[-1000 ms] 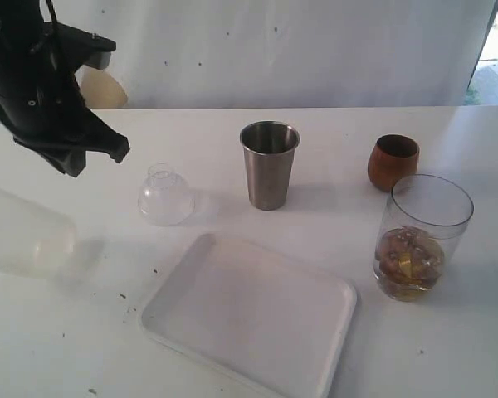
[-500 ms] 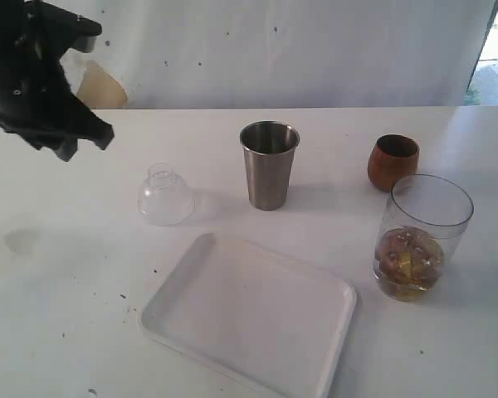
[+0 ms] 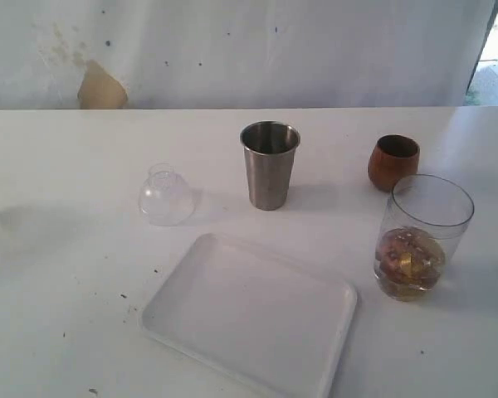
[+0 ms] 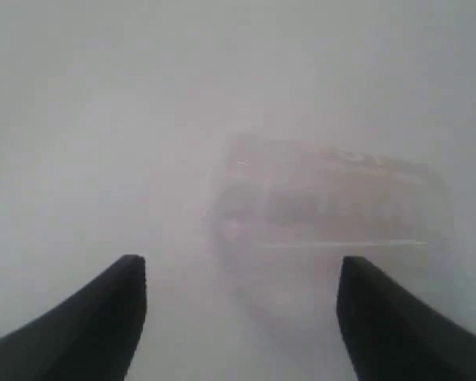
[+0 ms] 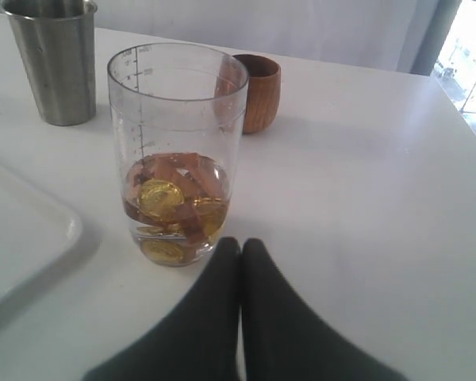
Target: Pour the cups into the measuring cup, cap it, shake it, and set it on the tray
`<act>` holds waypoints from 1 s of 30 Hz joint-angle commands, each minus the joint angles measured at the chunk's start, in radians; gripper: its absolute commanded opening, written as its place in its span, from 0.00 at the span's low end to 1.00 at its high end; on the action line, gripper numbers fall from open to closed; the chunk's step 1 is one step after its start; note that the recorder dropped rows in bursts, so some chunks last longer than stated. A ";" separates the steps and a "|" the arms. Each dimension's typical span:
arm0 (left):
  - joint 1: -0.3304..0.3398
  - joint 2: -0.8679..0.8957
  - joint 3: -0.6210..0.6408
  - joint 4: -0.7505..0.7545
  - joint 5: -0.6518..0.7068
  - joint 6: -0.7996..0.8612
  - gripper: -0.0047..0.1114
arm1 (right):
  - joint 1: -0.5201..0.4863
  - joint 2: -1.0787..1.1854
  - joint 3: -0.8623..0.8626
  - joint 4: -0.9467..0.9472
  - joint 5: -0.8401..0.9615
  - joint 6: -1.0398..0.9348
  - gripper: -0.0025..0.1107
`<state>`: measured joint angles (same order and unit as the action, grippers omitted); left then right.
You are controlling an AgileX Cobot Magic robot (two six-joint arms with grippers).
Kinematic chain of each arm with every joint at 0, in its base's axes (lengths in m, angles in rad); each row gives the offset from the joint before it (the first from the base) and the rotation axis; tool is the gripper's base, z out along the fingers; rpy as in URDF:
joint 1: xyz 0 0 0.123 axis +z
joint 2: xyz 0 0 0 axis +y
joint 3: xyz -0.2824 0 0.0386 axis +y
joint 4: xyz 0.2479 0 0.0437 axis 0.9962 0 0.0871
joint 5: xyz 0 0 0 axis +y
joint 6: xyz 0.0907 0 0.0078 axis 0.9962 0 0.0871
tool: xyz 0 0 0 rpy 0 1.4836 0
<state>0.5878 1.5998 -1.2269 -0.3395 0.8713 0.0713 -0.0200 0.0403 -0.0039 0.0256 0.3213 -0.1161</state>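
Three cups: one steel tumbler, one wooden cup, one frosted plastic cup, the last seen only in the hazy left wrist view. One measuring cup. One dome lid. One tray. Inside the measuring cup, three gold coins countable, possibly more buried under the brown pieces, which are too jumbled to count.

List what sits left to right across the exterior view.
clear dome lid → steel tumbler → wooden cup → measuring cup. The tray is left out: it spans below the lid and tumbler.
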 commanded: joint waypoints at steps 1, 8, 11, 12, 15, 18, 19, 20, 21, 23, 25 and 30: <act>0.132 0.122 0.104 -0.703 -0.044 0.520 0.61 | 0.002 0.004 0.004 0.005 -0.009 -0.004 0.02; 0.148 0.252 0.108 -0.601 -0.201 0.569 0.61 | 0.002 0.004 0.004 0.005 -0.009 -0.004 0.02; 0.146 0.304 0.108 -0.732 -0.140 0.717 0.61 | 0.002 0.004 0.004 0.005 -0.009 -0.004 0.02; 0.146 0.324 0.108 -0.777 -0.107 0.757 0.61 | 0.002 0.004 0.004 0.005 -0.009 -0.004 0.02; 0.146 0.381 0.108 -0.870 0.005 0.812 0.61 | 0.002 0.004 0.004 0.005 -0.009 -0.004 0.02; 0.144 0.434 0.108 -0.914 0.105 0.846 0.61 | 0.002 0.004 0.004 0.005 -0.009 -0.004 0.02; 0.142 0.446 0.108 -0.936 0.139 0.861 0.61 | 0.002 0.004 0.004 0.005 -0.009 -0.004 0.02; 0.142 0.452 0.108 -0.960 0.174 0.880 0.61 | 0.002 0.004 0.004 0.005 -0.009 -0.004 0.02; 0.138 0.458 0.108 -0.992 0.203 0.899 0.60 | 0.002 0.004 0.004 0.005 -0.009 -0.004 0.02; 0.130 0.460 0.108 -1.055 0.261 0.917 0.56 | 0.002 0.004 0.004 0.005 -0.009 -0.004 0.02; 0.120 0.460 0.108 -1.141 0.350 0.962 0.44 | 0.002 0.004 0.004 0.005 -0.009 -0.004 0.02; 0.068 0.456 0.108 -1.162 0.350 0.967 0.13 | 0.002 0.004 0.004 0.005 -0.009 -0.004 0.02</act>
<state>0.6858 2.0649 -1.1235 -1.5115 1.2009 1.0367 -0.0200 0.0403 -0.0039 0.0256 0.3213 -0.1161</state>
